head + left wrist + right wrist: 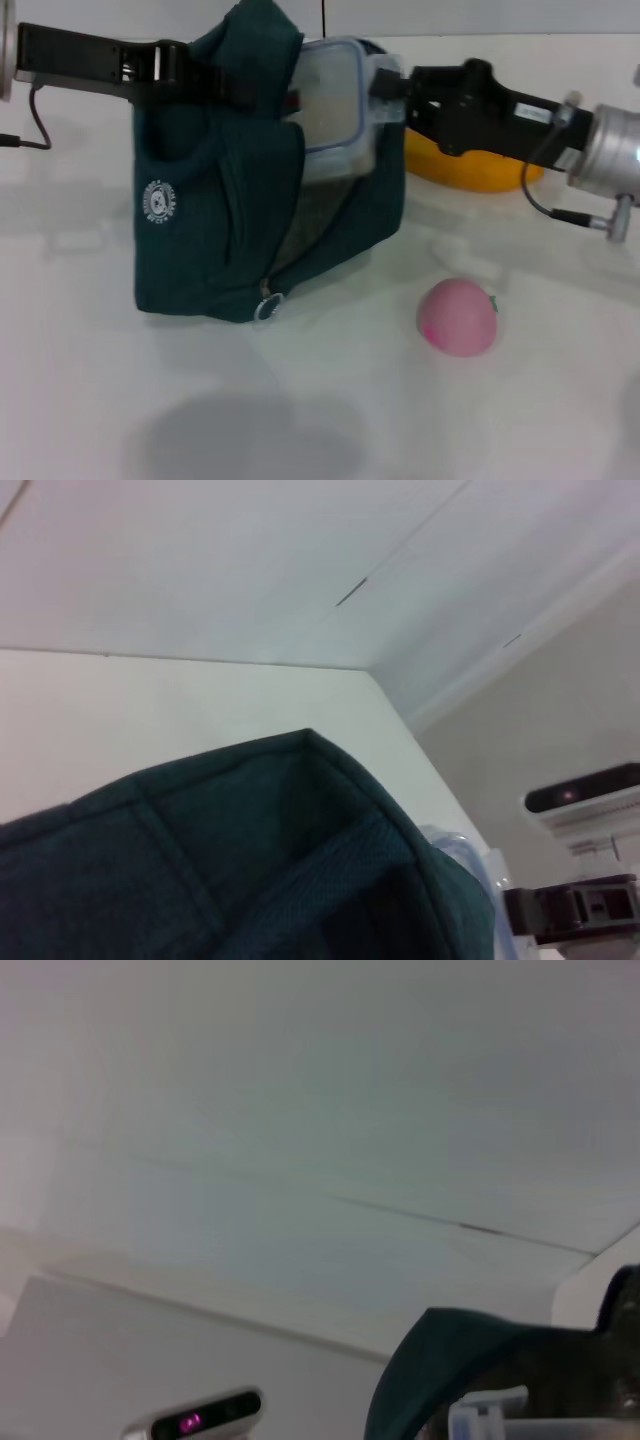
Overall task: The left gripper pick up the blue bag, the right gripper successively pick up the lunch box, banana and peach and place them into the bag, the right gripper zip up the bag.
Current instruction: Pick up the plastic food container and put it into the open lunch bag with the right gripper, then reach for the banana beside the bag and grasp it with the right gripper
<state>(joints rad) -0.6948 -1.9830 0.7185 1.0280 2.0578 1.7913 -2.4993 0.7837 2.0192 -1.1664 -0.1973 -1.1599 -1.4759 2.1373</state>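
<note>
The left tool (185,68) is clamped on the top edge of the dark blue fabric bag (230,230). The right tool (392,88) grips the clear plastic lunch box (335,100), half inside the bag's mouth. Behind the right tool lies the yellow banana (470,170); the pink peach (457,316) sits on the white counter (330,400) nearer the robot.

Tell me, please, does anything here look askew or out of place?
Only the lunch box: it stands on edge, half inside the bag's mouth, held by the right gripper. The left gripper holds the bag's top. Banana and peach lie on the table.
</note>
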